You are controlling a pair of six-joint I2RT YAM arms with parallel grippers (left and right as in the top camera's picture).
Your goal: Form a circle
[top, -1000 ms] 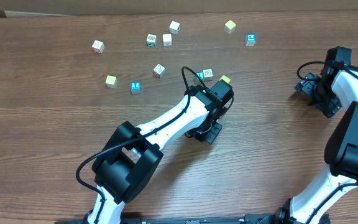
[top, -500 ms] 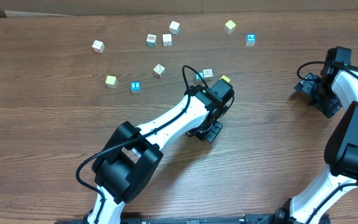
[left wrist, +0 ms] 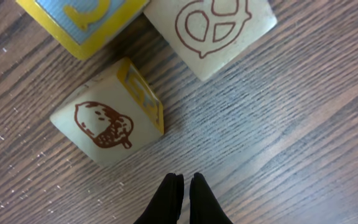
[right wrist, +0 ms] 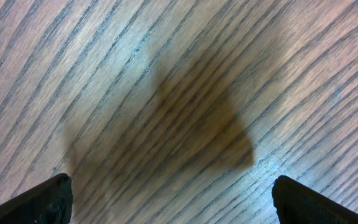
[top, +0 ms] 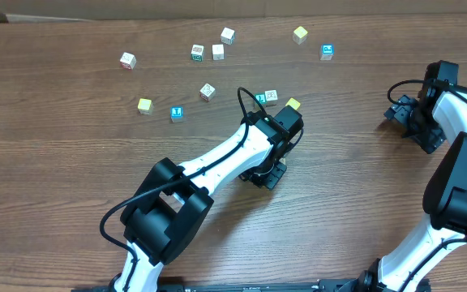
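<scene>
While the brown wood-grain table (top: 363, 186) fills the overhead view, the ring of small toy cubes (top: 272, 96) sits just beyond centre and is only partly seen. A cyan cube (top: 260, 98) and a white picture cube (top: 272, 96) lie side by side, and a pale yellow cube (top: 293, 104) lies just to their right. The white-and-black left arm (top: 233, 154), coming from the near left, covers the ring's near part. Loose cubes (top: 207, 91) of like kind are scattered over the far side and far left. At the right edge the right gripper (top: 400, 112) hangs over bare wood, well apart from every cube.

Seen from the left wrist, the left gripper (left wrist: 184, 190) has its two black fingertips pressed together, holding nothing, just near of a white acorn cube (left wrist: 107, 124) with a yellow side face. Beyond it lie a yellow-edged blue-faced cube (left wrist: 82, 18) at left and a white pretzel cube (left wrist: 210, 31) at right. Whether these two touch I cannot tell.

Seen from the right wrist, the right gripper's black fingertips sit spread wide at the lower corners, with only wood grain and a dark shadow (right wrist: 191, 130) between.
</scene>
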